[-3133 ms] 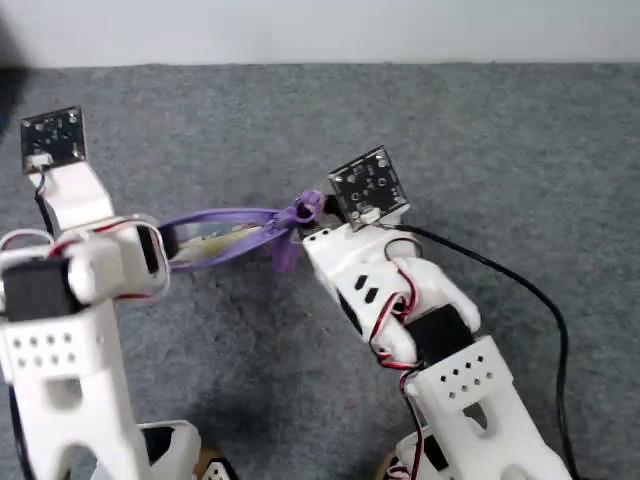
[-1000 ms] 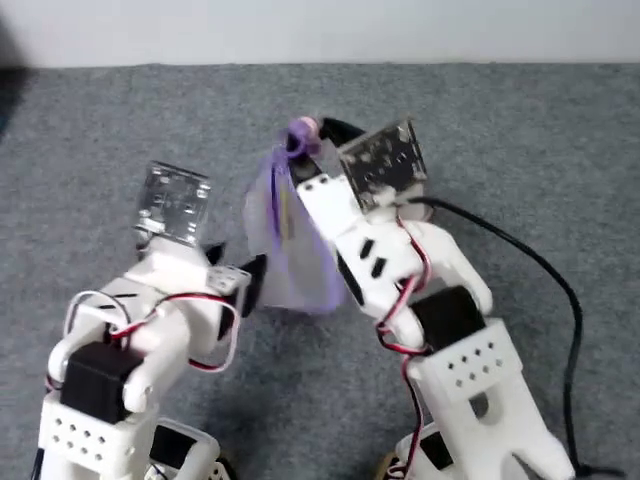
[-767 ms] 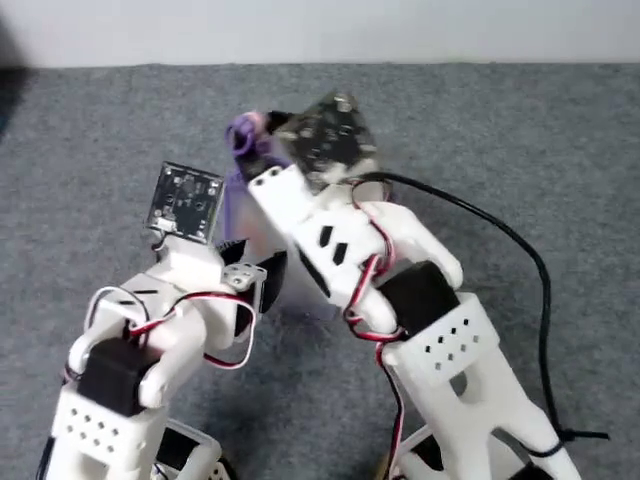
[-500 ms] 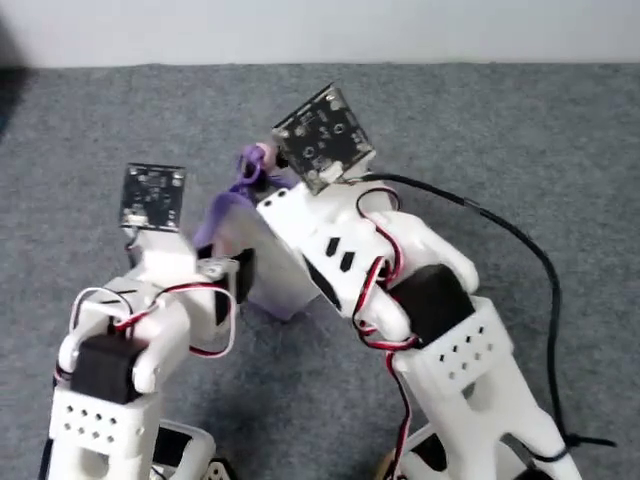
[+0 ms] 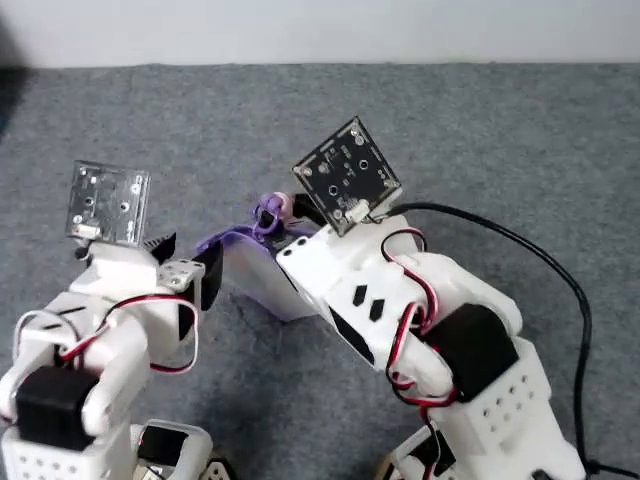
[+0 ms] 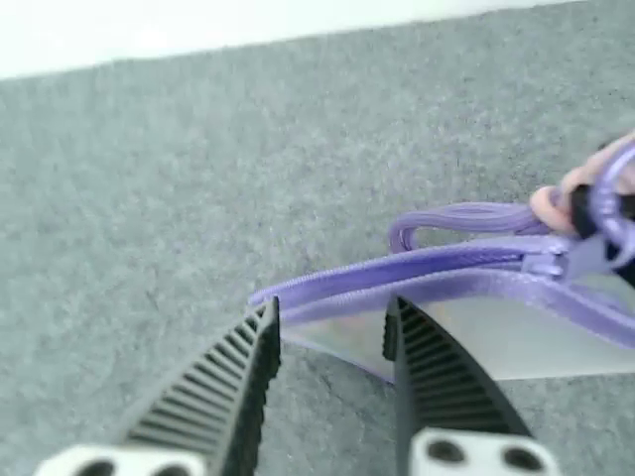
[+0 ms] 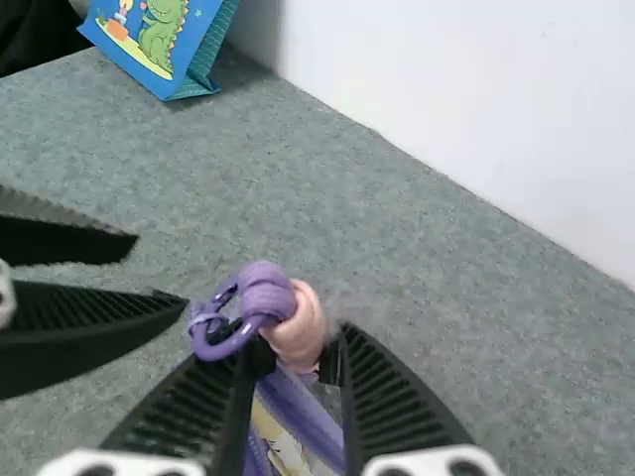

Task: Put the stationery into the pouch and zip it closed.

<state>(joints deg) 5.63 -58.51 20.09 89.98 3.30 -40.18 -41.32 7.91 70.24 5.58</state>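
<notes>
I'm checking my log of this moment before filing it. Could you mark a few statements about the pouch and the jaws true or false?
1. The right gripper grips the purple pouch near its charm. True.
2. The left gripper has its jaws pressed shut. False: they stand apart, at the pouch's other end.
3. The pouch is over bare wood. False: grey carpet lies beneath.
4. A blue dinosaur picture lies near the wall. True.

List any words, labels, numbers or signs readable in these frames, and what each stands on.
No text can be read anywhere.
Blue dinosaur-print item: a picture only, no legible words.
Circuit board and second board: markings too small to read.
Pouch: no print legible; what shows inside it is too blurred to read.
</notes>
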